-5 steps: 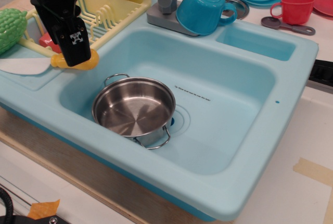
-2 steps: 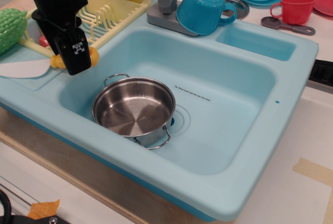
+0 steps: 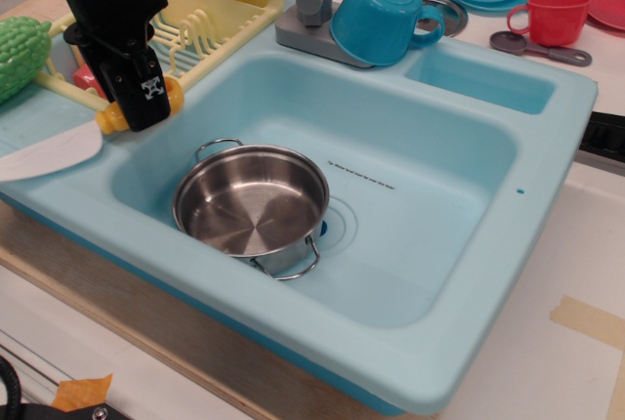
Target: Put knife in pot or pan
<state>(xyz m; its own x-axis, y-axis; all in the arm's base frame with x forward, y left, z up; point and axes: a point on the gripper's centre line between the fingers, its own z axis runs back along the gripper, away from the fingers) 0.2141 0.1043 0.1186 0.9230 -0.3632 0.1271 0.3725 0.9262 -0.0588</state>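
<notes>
Bright, even overhead light — sharp focus, soft shadows.

A pale tabletop [image 3: 586,361] carries a wooden board [image 3: 146,327].

White-bladed, yellow-handled knife [image 3: 59,151] — shiny steel pot [image 3: 251,207] — light blue sink [image 3: 459,273]

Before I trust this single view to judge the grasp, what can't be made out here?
- The hand: its own black body hides the fingertips, so whether it grips the knife cannot be told.
- The knife's yellow handle: mostly covered by the hand; the blade tip is cut off by the left edge.
- The pot: its underside and far wall are hidden by its own rim.
</notes>
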